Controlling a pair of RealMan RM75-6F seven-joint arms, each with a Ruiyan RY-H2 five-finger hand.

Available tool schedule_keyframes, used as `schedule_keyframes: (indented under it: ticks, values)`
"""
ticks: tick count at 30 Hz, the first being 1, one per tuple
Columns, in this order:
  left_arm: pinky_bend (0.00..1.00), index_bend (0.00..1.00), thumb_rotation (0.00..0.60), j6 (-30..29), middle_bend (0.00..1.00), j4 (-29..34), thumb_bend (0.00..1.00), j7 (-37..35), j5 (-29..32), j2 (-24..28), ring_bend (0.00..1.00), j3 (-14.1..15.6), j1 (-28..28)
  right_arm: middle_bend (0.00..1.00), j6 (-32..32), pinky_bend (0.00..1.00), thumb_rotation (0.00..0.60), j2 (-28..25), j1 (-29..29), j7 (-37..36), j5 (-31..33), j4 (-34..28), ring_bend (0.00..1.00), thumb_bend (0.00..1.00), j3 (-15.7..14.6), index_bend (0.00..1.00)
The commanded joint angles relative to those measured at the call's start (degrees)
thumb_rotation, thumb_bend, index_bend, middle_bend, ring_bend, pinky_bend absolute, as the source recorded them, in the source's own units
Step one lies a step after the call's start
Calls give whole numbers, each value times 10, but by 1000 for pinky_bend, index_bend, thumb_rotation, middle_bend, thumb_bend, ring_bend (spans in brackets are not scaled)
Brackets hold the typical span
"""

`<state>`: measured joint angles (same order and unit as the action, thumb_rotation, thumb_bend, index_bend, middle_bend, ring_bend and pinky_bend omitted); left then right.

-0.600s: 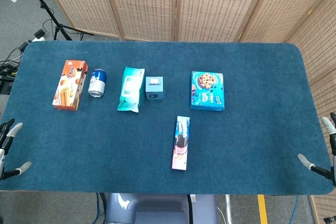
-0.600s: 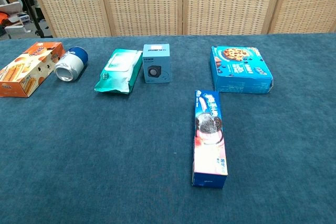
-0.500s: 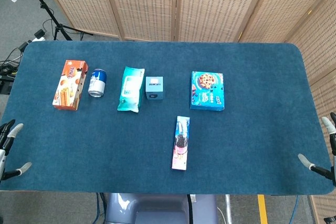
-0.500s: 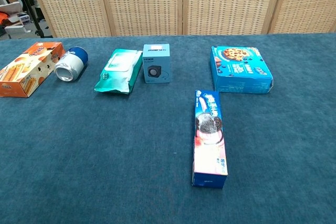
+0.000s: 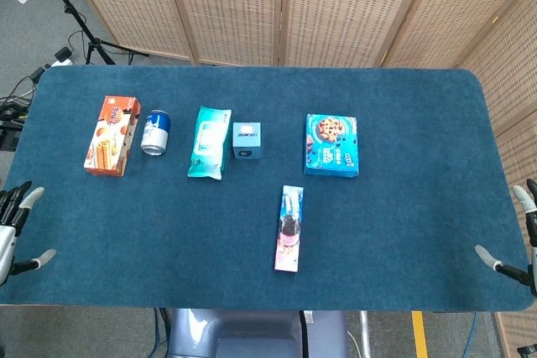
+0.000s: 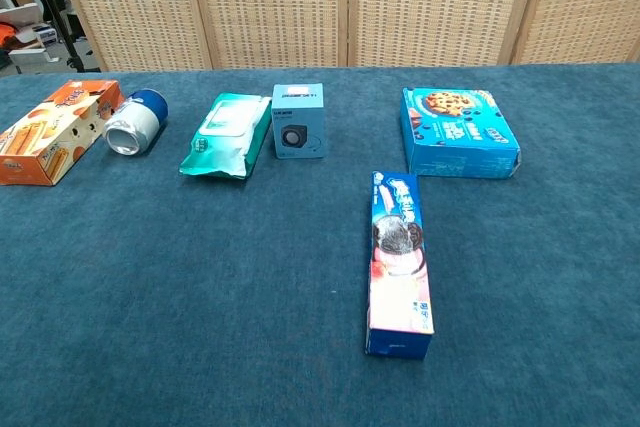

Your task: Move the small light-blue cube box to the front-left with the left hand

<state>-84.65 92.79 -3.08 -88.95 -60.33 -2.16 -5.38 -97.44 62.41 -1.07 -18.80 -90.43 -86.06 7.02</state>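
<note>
The small light-blue cube box [image 5: 246,141] [image 6: 298,121] stands near the middle of the blue table, right beside a teal wipes pack [image 5: 209,142] [image 6: 226,135]. My left hand [image 5: 14,226] hovers at the table's front-left edge, far from the box, fingers spread and holding nothing. At the front-right edge my right hand [image 5: 518,236] also has its fingers apart and empty. Neither hand appears in the chest view.
An orange biscuit box [image 5: 112,135] [image 6: 52,131] and a blue can [image 5: 155,132] [image 6: 135,122] lie at the left. A blue cookie box [image 5: 331,145] [image 6: 458,132] sits right of the cube. A long cookie pack [image 5: 289,228] [image 6: 399,262] lies in front.
My left hand has shifted a little toward the table. The objects and the right hand have not moved.
</note>
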Motion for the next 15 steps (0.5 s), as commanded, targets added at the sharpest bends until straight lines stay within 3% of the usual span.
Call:
schedule_keyframes:
  ticks: [1, 8, 15]
  values:
    - [0, 0, 600, 41, 0, 8, 0, 2, 3, -2, 0, -35, -52, 0, 16, 0, 600, 1, -8, -2, 15, 3, 0, 0, 6, 0]
    - [0, 0, 600, 178, 0, 8, 0, 2, 48, -25, 0, -112, -189, 0, 55, 0, 600, 6, -20, 4, 48, 11, 0, 0, 14, 0]
    - [0, 0, 600, 310, 0, -36, 0, 49, 129, -85, 0, -161, -309, 0, 84, 0, 600, 11, -28, 7, 82, 24, 0, 0, 24, 0]
